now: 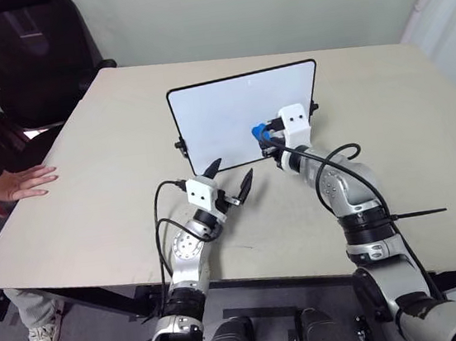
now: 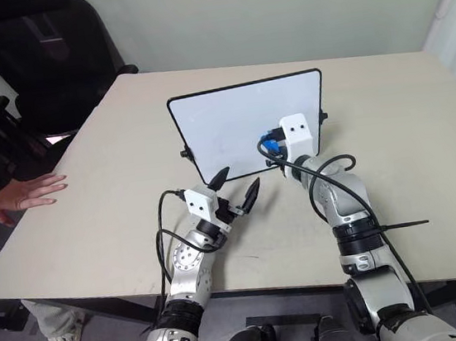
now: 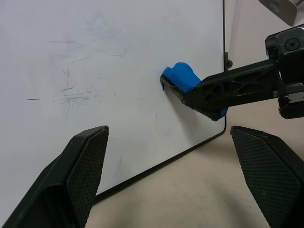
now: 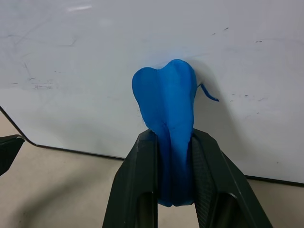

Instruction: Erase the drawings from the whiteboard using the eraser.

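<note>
Right claw [image 4: 172,142], clenched on the eraser [image 4: 167,102] against the board [image 4: 95,61], should wipe toward three o'clock over the blue stroke [image 4: 209,93], pressing evenly.

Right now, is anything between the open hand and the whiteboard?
Yes. In the left wrist view, the right gripper with the eraser lies between the left gripper and the whiteboard.

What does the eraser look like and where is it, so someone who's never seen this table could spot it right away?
Find the whiteboard standing upright in the middle of the beige table. Against its face, near the lower right corner, the right gripper pinches the eraser, pressed to the board. It is a small bright blue squashed block, the only blue thing among white, black and beige.
</note>
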Robot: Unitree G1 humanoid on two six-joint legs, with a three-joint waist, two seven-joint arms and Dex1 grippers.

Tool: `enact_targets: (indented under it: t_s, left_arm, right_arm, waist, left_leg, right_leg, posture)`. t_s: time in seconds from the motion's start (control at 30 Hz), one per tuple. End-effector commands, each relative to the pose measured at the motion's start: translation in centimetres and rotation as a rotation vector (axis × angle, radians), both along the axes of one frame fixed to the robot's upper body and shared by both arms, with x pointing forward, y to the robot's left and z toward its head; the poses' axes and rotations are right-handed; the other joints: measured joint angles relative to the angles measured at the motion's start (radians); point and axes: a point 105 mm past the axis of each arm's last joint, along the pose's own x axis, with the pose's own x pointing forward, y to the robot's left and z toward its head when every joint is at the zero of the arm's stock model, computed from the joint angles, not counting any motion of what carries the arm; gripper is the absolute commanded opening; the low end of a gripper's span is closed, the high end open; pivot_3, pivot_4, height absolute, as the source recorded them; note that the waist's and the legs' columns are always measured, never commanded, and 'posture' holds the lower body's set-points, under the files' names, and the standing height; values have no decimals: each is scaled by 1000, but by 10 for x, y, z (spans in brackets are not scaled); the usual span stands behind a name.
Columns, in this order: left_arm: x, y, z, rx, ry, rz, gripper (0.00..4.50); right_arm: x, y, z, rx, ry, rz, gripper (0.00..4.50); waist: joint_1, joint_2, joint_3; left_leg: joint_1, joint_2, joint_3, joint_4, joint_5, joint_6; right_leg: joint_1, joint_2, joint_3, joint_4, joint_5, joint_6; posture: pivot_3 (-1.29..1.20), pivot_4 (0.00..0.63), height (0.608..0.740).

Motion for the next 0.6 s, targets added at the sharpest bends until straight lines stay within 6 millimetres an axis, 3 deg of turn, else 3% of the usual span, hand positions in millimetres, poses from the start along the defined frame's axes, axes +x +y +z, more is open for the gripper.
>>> enact_targets:
  t_s: [0.03,0.23,0.6]
  left_arm:
    - [-1,1,-4,-6,2,10,4500]
    - [-1,4,-10,-9,12,16,4500]
    - [0,7,-19,-10,21,14,4500]
  right_arm:
    - [1,9,10,-33,-23,30,777]
    - [5,1,5,-63,13,3,777]
    - [13,-5,30,-31,-59,-28,777]
  waist:
    - [-1,0,0]
    - [-1,1,-1]
    - [-3,4,-2]
  left_leg:
    - [0,0,0,0,0,0]
    - [3,0,0,1,0,-1]
    - [11,0,0,0,-5,-12]
  right_leg:
    - [0,0,0,0,0,0]
    - [2,0,0,2,0,0]
    - [6,0,1,7,1,-2]
  posture:
    - [0,150,740]
    - [0,150,740]
    - [0,150,740]
